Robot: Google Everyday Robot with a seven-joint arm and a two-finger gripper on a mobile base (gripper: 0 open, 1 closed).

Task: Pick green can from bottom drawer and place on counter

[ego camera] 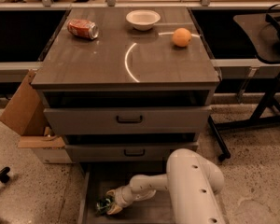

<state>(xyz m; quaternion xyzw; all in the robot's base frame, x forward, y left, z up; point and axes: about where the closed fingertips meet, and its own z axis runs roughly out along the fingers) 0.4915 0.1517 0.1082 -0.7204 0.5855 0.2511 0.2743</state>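
Note:
The green can (102,204) lies in the open bottom drawer (91,190) near its left wall, low in the camera view. My gripper (110,205) reaches down into the drawer from the white arm on the right and sits right against the can, its fingers around the can's right side. The counter (130,55) is the broad grey-brown cabinet top above the drawers.
On the counter lie a red-orange soda can (83,29), a white bowl (143,18) and an orange (181,37). Two grey drawer fronts with black handles (129,119) sit above the open drawer. A cardboard box (25,113) stands left; black stand legs (252,120) right.

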